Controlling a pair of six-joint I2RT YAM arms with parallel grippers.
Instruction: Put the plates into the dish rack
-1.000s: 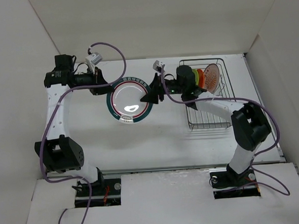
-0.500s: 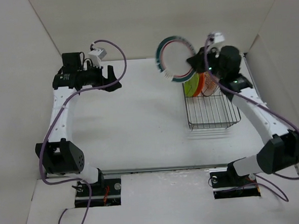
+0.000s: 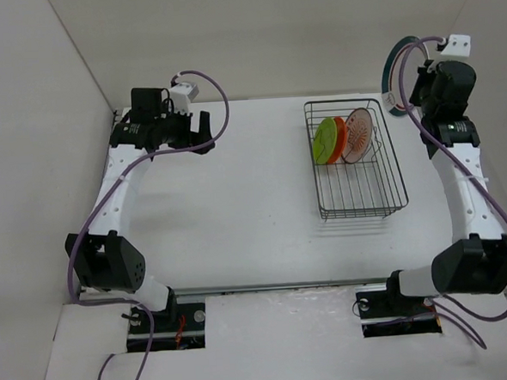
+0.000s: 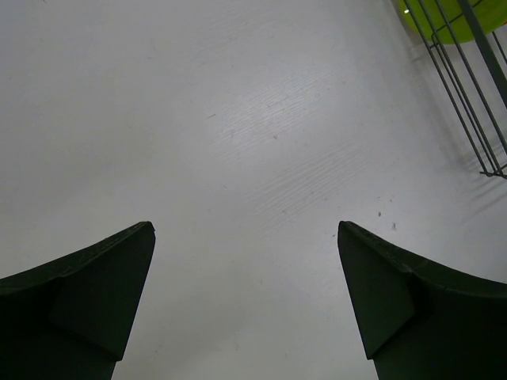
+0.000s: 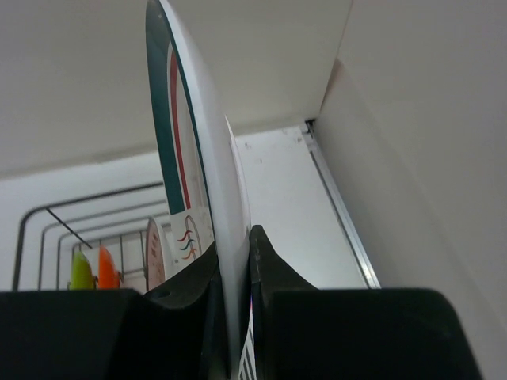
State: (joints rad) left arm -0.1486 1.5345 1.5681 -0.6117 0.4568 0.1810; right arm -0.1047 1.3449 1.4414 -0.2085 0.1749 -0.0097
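Note:
The white plate with the dark green-and-red rim ring (image 3: 390,76) hangs on edge in the air past the far right corner of the dish rack (image 3: 392,169), with my right gripper (image 3: 412,94) shut on its rim. The right wrist view shows that plate (image 5: 186,150) edge-on, pinched at my right gripper (image 5: 236,247). Three plates stand in the rack's far end: lime green (image 3: 324,141), orange (image 3: 340,133) and white sunburst (image 3: 359,133). My left gripper (image 3: 200,129) is open at the far left of the table, and in the left wrist view it (image 4: 245,229) holds nothing.
White walls close in the table on the left, back and right; my right arm is close to the right wall (image 3: 487,72). The rack's wires (image 4: 467,95) and the green plate (image 4: 444,16) show at the left wrist view's top right.
My right arm lifted the ringed plate from mid-table and carried it rightward, beyond the rack's far right corner. My left gripper let go of the plate, opened and shifted slightly right.

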